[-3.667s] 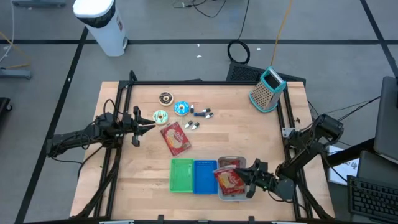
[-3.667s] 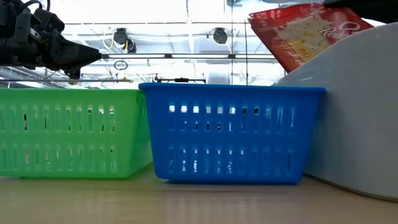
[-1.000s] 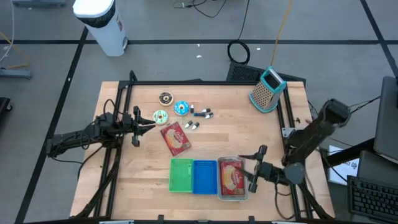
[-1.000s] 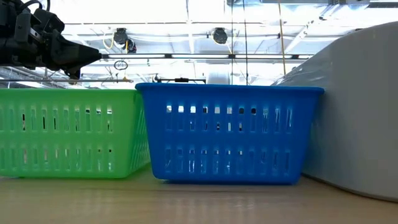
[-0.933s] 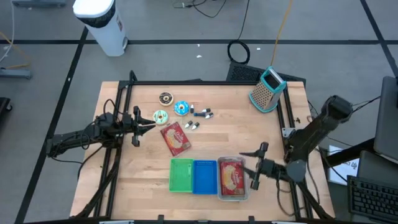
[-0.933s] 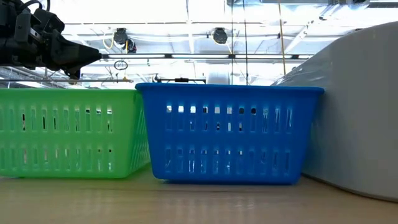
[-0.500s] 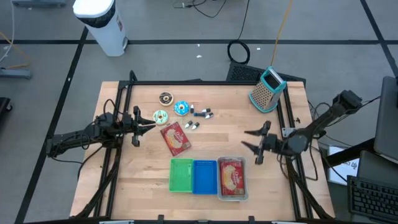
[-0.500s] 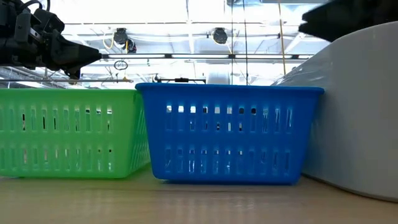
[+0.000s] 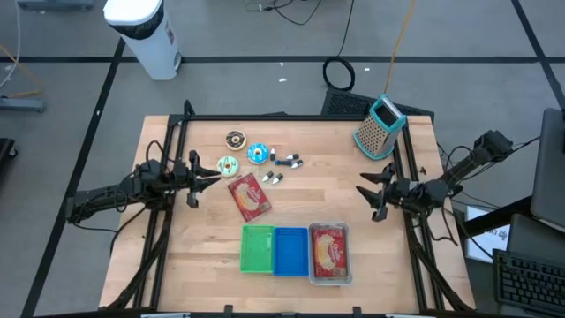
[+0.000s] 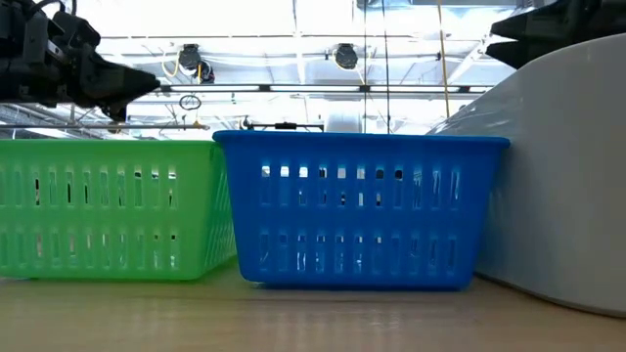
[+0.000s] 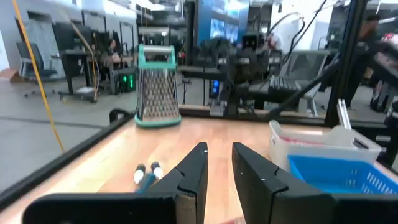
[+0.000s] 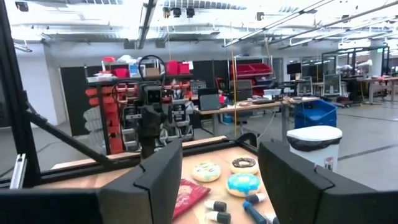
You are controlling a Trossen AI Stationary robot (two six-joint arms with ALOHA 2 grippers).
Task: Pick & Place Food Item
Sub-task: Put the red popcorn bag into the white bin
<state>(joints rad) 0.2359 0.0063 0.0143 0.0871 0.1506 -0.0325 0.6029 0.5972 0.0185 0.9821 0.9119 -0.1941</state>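
High view, landmark = clear bin (image 9: 329, 275):
right fingers: spread wide, nothing between them; right wrist view shows open air between both pads, so released, no load.
right gripper (image 9: 375, 196): up and away from the clear bin, toward the table's right rail, pointing across the board. Looks like a pull-back pose after a drop, judging by the empty jaws and a filled bin.
red food pouch (image 9: 328, 253): lying flat inside the clear bin, label up. My read: this one's placed.
second red pouch (image 9: 249, 196): loose on the wood, well apart from the clear bin, up and left of it, past the green basket (image 9: 258, 249). Likely next pick.
left fingers: narrow gap, nothing pinched in left wrist view; nearly closed, empty.
left gripper (image 9: 210, 176): far from the clear bin, near the second red pouch and beside the green donut (image 9: 228, 165). Parked, tips aimed at the clutter, so well posed for that pouch.
blue basket (image 9: 290, 251): touching the clear bin's left side; green basket beyond it. Both look empty from above.
other items: blue donut (image 9: 257, 153), brown donut (image 9: 235, 139), small markers (image 9: 285, 161), all far from the clear bin; grater (image 9: 380, 128) at the far right corner.
risk: the pouch is thin and flat on wood, so a near-closed jaw must open first.
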